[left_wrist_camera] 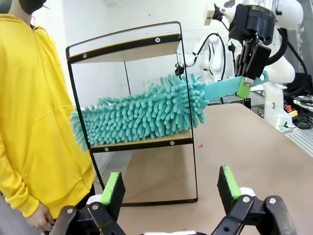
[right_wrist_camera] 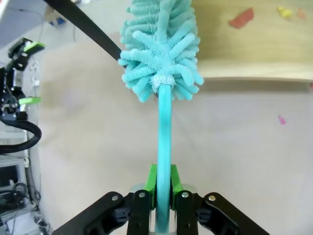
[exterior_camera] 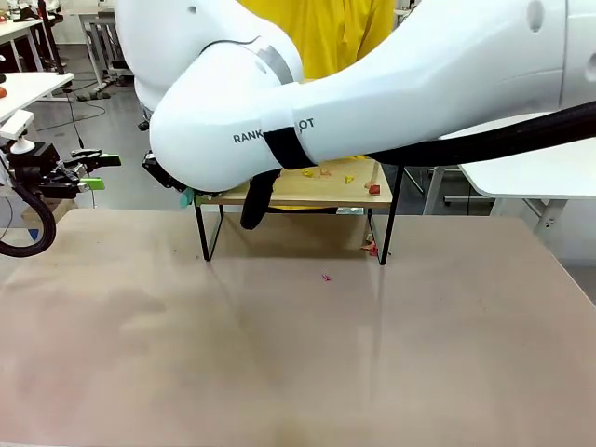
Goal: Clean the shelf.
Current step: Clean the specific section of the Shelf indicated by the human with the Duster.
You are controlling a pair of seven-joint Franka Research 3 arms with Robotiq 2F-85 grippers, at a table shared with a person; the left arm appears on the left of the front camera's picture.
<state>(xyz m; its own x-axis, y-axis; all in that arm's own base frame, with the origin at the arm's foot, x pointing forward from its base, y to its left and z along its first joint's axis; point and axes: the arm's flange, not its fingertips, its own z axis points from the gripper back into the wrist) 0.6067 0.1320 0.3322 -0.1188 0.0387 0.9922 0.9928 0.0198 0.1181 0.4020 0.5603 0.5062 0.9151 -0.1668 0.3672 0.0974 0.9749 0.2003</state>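
Shelf (left_wrist_camera: 142, 145) stands at the table's (exterior_camera: 279, 372) far side; right claw (right_wrist_camera: 164, 180), just beside it, pinches a teal duster (left_wrist_camera: 142, 115) lying across its lower board. Left claw (left_wrist_camera: 171, 190) is spread, well apart.

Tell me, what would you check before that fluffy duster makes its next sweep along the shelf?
1. Grip: the right tool is clamped on the duster handle: ok.
2. Contact: duster head lies on the lower board of the shelf: ok.
3. Board clean: not ok, a red scrap and yellow bits lie on it.
4. Other arm: the left tool is open, empty, apart from the shelf: ok.
5. Bystander: the person stands right beside the shelf: cannot tell if clear.
6. Surroundings: not ok, a pink scrap lies on the table.
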